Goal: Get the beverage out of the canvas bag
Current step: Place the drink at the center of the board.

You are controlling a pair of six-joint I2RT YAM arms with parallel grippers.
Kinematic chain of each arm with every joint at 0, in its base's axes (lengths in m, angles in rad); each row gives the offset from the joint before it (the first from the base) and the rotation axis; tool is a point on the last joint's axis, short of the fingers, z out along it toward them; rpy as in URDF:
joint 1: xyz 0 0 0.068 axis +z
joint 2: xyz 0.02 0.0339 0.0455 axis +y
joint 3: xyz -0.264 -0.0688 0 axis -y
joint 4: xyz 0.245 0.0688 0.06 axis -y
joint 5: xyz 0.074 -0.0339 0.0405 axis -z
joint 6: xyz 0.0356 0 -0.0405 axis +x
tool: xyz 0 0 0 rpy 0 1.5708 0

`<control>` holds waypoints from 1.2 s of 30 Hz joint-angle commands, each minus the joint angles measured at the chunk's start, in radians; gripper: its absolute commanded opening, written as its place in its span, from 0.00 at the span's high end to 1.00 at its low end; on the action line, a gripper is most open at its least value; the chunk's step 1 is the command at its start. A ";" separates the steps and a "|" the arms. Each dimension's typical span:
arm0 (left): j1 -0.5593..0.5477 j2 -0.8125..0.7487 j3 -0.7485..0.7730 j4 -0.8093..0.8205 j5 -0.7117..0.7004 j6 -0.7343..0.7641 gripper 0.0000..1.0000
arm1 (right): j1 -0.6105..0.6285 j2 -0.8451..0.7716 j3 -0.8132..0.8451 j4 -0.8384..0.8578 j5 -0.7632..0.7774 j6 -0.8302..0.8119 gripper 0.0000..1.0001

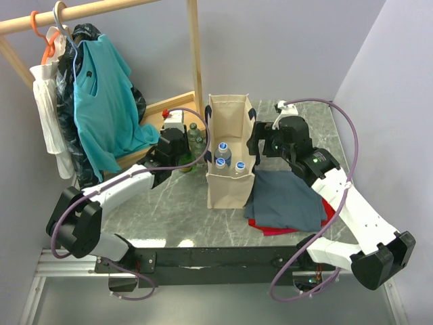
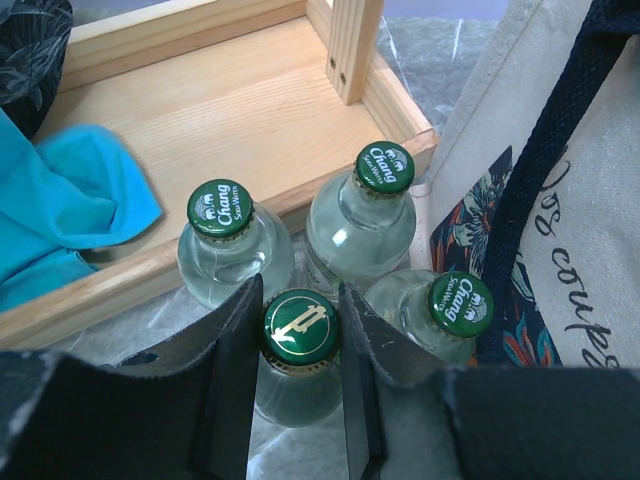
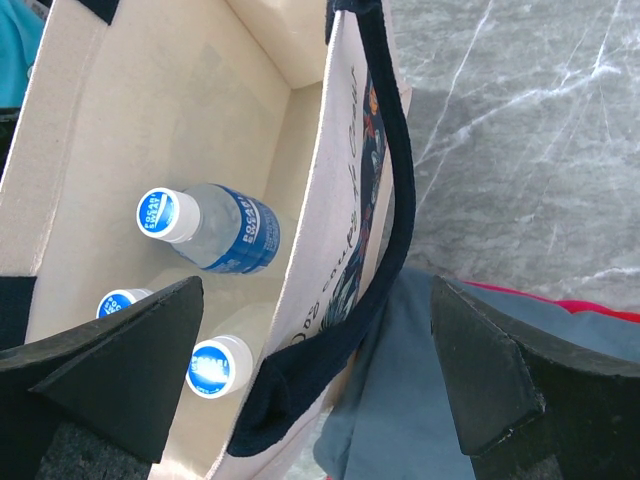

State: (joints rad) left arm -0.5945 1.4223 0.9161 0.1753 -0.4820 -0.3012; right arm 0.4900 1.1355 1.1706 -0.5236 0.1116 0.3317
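Observation:
The beige canvas bag [image 1: 229, 186] stands upright mid-table with its mouth open, and three blue-capped plastic beverage bottles [image 1: 224, 147] stand inside it. In the right wrist view those bottles [image 3: 165, 214] show on the bag's floor. My right gripper [image 3: 315, 290] is open, one finger over the bag's inside and the other outside, straddling the right wall and its navy handle [image 3: 385, 200]. Left of the bag, my left gripper [image 2: 300, 290] is shut on the neck of a green-capped glass bottle [image 2: 300, 330], which stands among three similar bottles [image 2: 385, 166].
A wooden clothes rack with a teal shirt [image 1: 101, 101] stands at the back left; its wooden base [image 2: 230, 100] lies just behind the glass bottles. A folded grey-blue cloth [image 1: 287, 200] lies on a red cloth [image 1: 267, 229] right of the bag.

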 commanded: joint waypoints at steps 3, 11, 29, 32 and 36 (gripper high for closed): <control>-0.013 -0.031 0.027 0.162 -0.041 -0.021 0.95 | -0.008 -0.023 0.001 0.027 0.013 -0.008 0.00; -0.022 -0.042 0.012 0.151 -0.055 -0.024 0.84 | -0.007 -0.020 0.003 0.033 0.003 -0.010 0.00; -0.041 -0.065 -0.010 0.148 -0.069 -0.023 0.55 | -0.007 -0.025 0.006 0.036 -0.009 -0.003 0.00; -0.044 -0.065 -0.010 0.144 -0.075 -0.024 0.40 | -0.007 -0.025 0.003 0.036 -0.010 -0.002 0.00; -0.045 -0.066 -0.013 0.141 -0.072 -0.026 0.35 | -0.007 -0.029 0.001 0.034 -0.006 0.001 0.00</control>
State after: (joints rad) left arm -0.6327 1.3861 0.8970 0.2634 -0.5472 -0.3222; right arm 0.4900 1.1355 1.1706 -0.5236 0.1040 0.3321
